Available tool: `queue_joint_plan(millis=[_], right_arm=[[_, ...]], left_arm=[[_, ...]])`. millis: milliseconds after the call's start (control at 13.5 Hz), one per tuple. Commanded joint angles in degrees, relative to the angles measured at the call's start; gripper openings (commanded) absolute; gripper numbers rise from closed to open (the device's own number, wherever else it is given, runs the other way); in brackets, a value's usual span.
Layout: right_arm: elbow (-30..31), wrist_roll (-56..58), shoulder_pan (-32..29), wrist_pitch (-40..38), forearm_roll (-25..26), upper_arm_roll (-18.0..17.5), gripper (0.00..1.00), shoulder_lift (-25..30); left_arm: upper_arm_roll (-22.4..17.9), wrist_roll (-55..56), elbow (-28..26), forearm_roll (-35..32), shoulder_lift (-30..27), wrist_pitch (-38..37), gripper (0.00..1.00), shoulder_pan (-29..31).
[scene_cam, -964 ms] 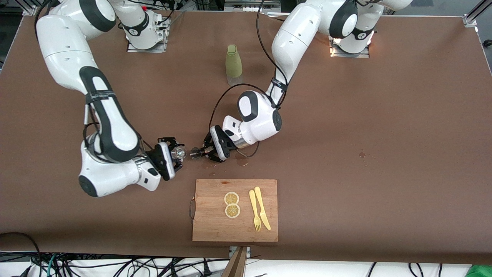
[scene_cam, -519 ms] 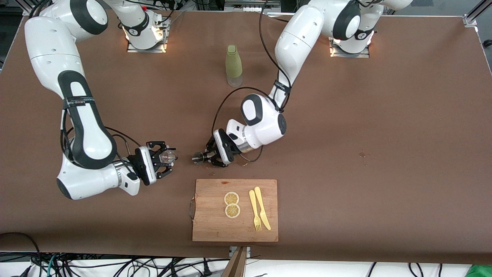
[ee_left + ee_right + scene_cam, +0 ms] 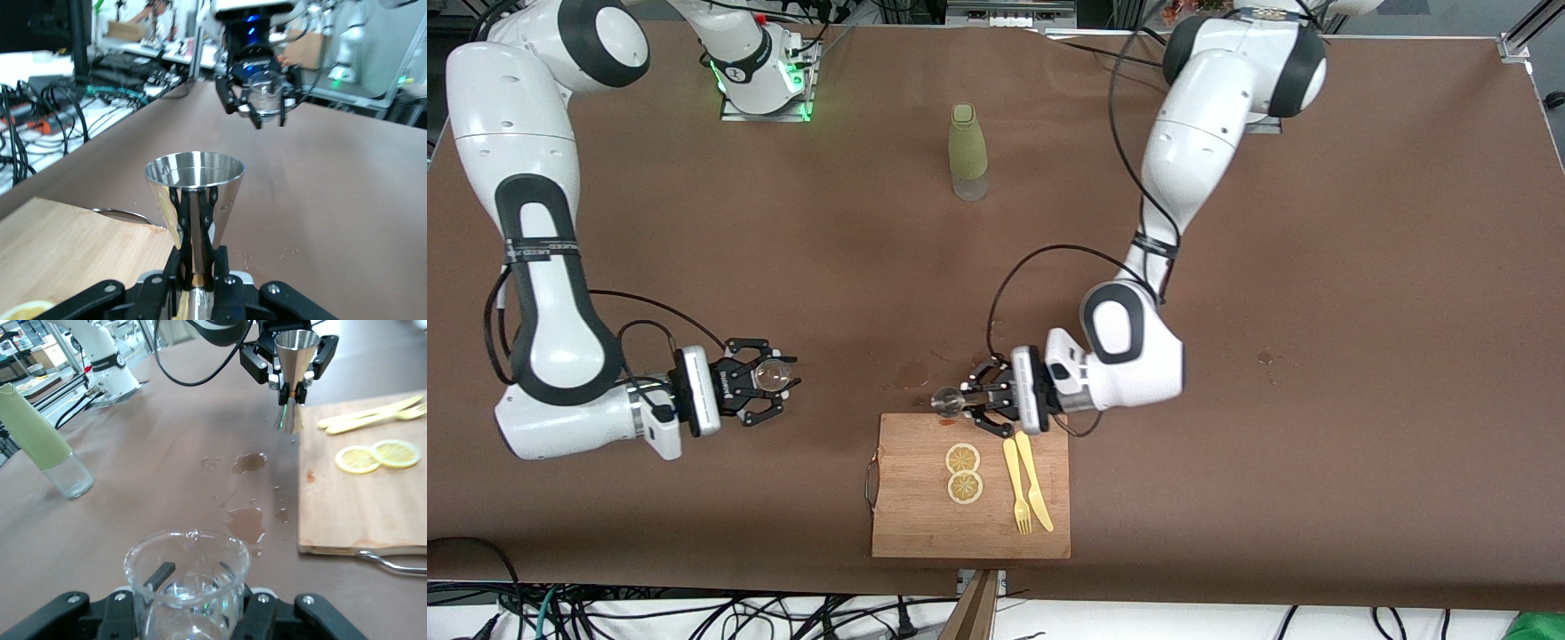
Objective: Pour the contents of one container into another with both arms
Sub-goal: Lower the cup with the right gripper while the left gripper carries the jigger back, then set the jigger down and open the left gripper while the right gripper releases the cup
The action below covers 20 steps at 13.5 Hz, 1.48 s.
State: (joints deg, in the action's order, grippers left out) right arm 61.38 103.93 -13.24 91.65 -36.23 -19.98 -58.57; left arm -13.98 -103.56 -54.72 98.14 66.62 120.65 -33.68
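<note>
The silver hourglass jigger (image 3: 945, 402) stands upright, pinched at its narrow waist by my left gripper (image 3: 966, 403), which is shut on it. It hangs over the cutting board's edge that lies farthest from the front camera. In the left wrist view the jigger (image 3: 195, 193) rises from the left gripper (image 3: 198, 270). The small clear glass (image 3: 767, 376) is upright in my right gripper (image 3: 770, 380), shut on it, over the table toward the right arm's end. The right wrist view shows the glass (image 3: 187, 577) close up and the jigger (image 3: 293, 360) farther off.
A wooden cutting board (image 3: 911, 524) carries two lemon slices (image 3: 963, 472) and a yellow fork and knife (image 3: 1027, 484). The olive-green sleeved bottle (image 3: 967, 151) stands between the arms' bases. Wet spots (image 3: 247, 520) lie on the brown table beside the board.
The two grippers have drawn apart. The right one carried the glass toward the right arm's end; the left one carried the jigger over to the cutting board's edge.
</note>
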Motion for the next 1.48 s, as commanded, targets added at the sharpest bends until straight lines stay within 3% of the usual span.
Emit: queue_joint_plan(millis=[0,148,297,445,668,1113,1409], right_arm=[[4.4,6.4,-3.2,2.9,-4.4,-0.3,0.38,0.6],[6.9,11.0,-4.9,4.8,-5.6,0.5,0.38,0.5],[9.5,16.6,-5.5,6.1,-10.3,3.1,0.38,0.1],[11.0,22.8,-5.5,6.0,-16.0,6.4,0.38,-1.0],[11.1,27.6,-5.9,5.6,-17.6,8.0,0.38,-2.5],[13.8,32.4,-6.8,6.2,-23.1,9.7,0.38,-4.1],[13.8,33.5,-6.9,6.1,-23.8,10.3,0.4,-5.2]], left_arm=[[2.5,-10.3,-9.2,-0.5,-5.9,-11.1,0.0,5.4],[2.5,-15.2,-13.6,-5.3,-8.5,-21.2,0.0,10.4],[2.5,-19.3,-16.2,-10.2,-9.9,-30.1,0.0,14.8],[2.4,-22.6,-16.8,-16.2,-10.3,-36.9,0.0,19.0],[2.4,-28.1,-16.8,-25.6,-10.4,-45.7,0.0,25.7],[2.3,-41.1,-16.5,-39.3,-7.9,-53.7,0.0,34.7],[1.7,-48.6,-16.3,-43.8,-5.5,-56.2,0.0,37.4]])
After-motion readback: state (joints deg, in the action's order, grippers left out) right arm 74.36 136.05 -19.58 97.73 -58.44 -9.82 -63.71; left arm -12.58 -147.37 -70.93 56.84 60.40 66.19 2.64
